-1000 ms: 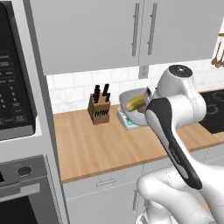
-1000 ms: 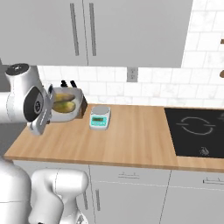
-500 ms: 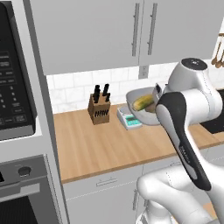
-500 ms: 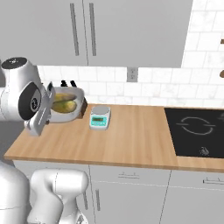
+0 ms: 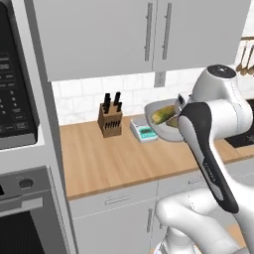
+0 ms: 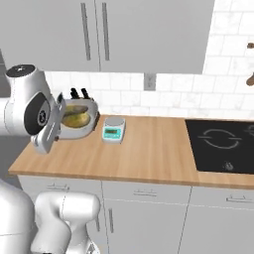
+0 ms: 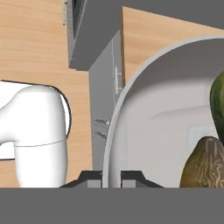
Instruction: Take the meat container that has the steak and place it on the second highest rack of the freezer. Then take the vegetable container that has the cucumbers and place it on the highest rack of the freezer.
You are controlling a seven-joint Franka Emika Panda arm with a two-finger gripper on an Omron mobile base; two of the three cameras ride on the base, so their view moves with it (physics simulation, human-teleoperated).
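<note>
My gripper is shut on the rim of the grey vegetable container, pinching its wall between both tips. Green cucumbers lie inside it. The same container hangs tilted above the wooden counter just right of the scale, close beside my white forearm; from the other side the container shows its cucumbers in front of the knife block. The meat container with the steak and the freezer with its racks are out of view.
A wooden knife block and a small kitchen scale stand at the back of the counter. A black cooktop lies to the right. An oven and microwave column rises at the left, and wall cabinets hang overhead.
My arm's upper joint has swung a little to the right and up, carrying the gripped vegetable container slightly with it. Things on the counter have stayed put.
</note>
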